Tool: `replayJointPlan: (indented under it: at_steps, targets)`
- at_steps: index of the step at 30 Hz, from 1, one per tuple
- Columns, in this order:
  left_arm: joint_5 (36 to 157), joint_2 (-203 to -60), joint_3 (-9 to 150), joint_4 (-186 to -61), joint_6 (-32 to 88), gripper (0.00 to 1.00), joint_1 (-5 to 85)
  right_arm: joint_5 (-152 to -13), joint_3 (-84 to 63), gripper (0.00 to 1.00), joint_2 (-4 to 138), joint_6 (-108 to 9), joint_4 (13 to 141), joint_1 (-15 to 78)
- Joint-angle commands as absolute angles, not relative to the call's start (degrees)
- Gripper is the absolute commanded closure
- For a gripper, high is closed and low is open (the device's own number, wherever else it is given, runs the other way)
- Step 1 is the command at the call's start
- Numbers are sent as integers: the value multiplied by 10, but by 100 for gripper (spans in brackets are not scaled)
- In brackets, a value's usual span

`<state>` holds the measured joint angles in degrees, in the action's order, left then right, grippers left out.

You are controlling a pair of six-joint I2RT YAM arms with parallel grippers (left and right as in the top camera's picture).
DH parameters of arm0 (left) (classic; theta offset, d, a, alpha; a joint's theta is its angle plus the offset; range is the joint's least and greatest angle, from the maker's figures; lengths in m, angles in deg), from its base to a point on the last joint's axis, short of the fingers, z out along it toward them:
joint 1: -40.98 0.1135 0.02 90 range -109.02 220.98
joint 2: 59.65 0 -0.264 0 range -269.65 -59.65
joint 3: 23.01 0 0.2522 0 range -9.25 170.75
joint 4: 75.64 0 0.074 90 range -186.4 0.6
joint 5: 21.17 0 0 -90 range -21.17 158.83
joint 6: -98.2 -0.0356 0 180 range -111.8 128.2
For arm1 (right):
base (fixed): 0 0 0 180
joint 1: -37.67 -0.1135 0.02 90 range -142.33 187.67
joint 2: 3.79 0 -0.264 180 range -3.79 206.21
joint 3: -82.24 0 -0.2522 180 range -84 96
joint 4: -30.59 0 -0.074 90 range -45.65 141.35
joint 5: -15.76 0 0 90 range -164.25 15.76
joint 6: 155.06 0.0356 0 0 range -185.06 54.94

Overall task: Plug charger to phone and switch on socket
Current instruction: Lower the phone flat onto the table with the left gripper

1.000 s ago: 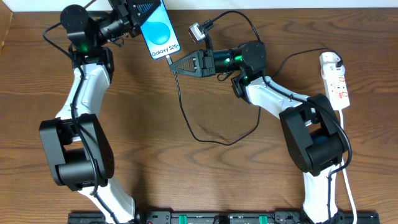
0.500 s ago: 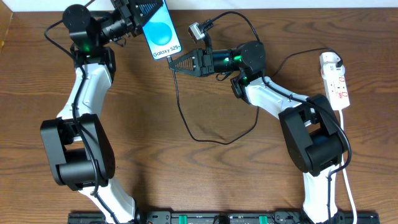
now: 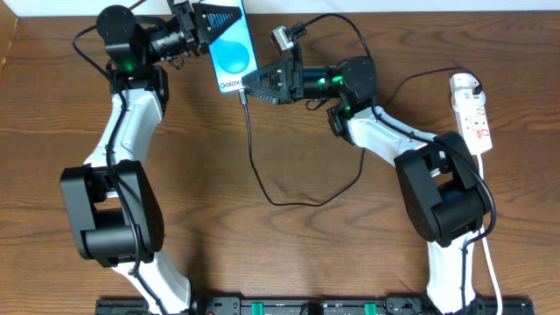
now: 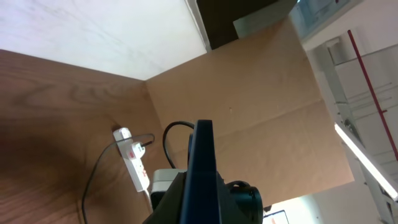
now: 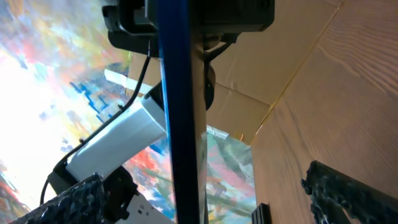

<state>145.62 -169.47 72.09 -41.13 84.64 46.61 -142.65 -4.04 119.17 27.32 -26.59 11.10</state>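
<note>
The phone (image 3: 234, 51), blue screen up, is held off the table at the back by my left gripper (image 3: 204, 19), which is shut on its upper end. In the left wrist view the phone (image 4: 202, 168) shows edge-on between the jaws. The charger (image 3: 252, 149), a thin black cable, meets the phone's lower edge and loops over the table. My right gripper (image 3: 248, 86) is open at that lower edge. Its fingers (image 5: 81, 199) stand wide on either side of the phone (image 5: 180, 112) without touching it. The socket (image 3: 473, 112) lies at the far right.
The socket (image 4: 134, 167) has a white cord running off towards the table's front right. Cardboard panels stand along the table's right and left sides. The black cable's loop lies on the wood in the middle, between the two arms.
My right gripper has opened, letting go at the phone's lower edge. The left gripper has carried the phone a little to the right.
</note>
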Motion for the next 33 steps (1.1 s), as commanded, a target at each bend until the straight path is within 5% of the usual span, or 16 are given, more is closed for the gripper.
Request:
replayJointPlan:
  at_steps: [1, 5, 15, 25, 33]
  targets:
    - [1465, -1679, 726, -404, 848, 93, 487, -1454, -37, 1, 1193, 256, -264, 133]
    - [1469, -1679, 726, -404, 865, 93, 501, -1471, -37, 1, 1193, 161, -176, 159]
    - [1477, -1679, 726, -404, 865, 93, 504, -1377, -37, 1, 1193, -207, 429, 196]
    - [1479, -1679, 723, -418, 840, 93, 487, -1177, -37, 1, 1151, -341, 682, 210]
    - [1460, -1679, 718, -684, 615, 93, 437, -943, -37, 1, 1062, -351, 812, 209]
